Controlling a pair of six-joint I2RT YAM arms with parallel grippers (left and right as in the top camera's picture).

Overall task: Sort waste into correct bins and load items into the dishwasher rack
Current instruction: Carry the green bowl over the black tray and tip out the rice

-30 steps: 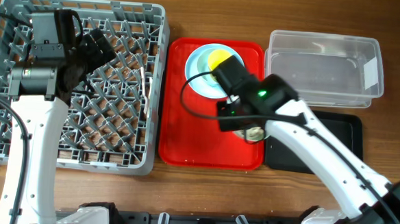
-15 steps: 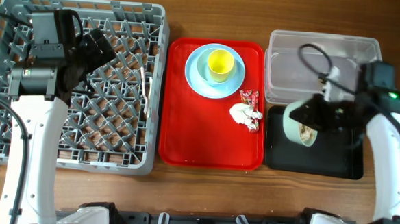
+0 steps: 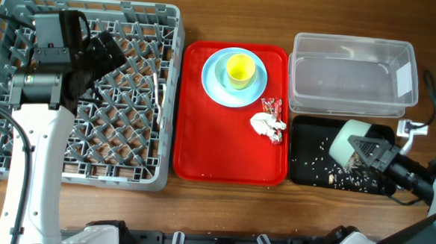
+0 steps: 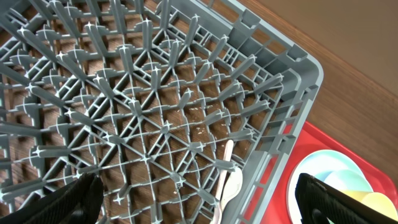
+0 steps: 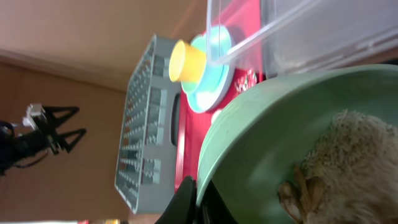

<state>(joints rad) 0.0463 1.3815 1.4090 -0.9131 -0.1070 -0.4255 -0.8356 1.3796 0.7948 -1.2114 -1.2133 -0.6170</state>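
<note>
My right gripper [image 3: 373, 154] is shut on the rim of the pale green bowl [image 3: 346, 141], tipped on its side over the black tray [image 3: 305, 170]. Whitish food scraps [image 3: 335, 169] lie scattered in that tray, and some still cling inside the bowl [image 5: 348, 162]. The yellow cup [image 3: 240, 69] stands in the light blue bowl on the light blue plate [image 3: 212, 83] on the red tray. The crumpled napkin [image 3: 266, 125] and red wrapper [image 3: 271, 105] lie beside them. My left gripper [image 4: 193, 199] is open over the grey rack [image 3: 21, 168], above a white utensil [image 4: 225, 183].
The clear tub [image 3: 351, 77] stands behind the black tray. The red serving tray [image 3: 201, 151] lies between the rack and the bins. A white utensil [image 3: 158, 96] stands in the rack near its right wall.
My right arm swung the green bowl from the red tray over to the black tray and tipped it; food scraps now lie in the tray. The left arm has not moved.
</note>
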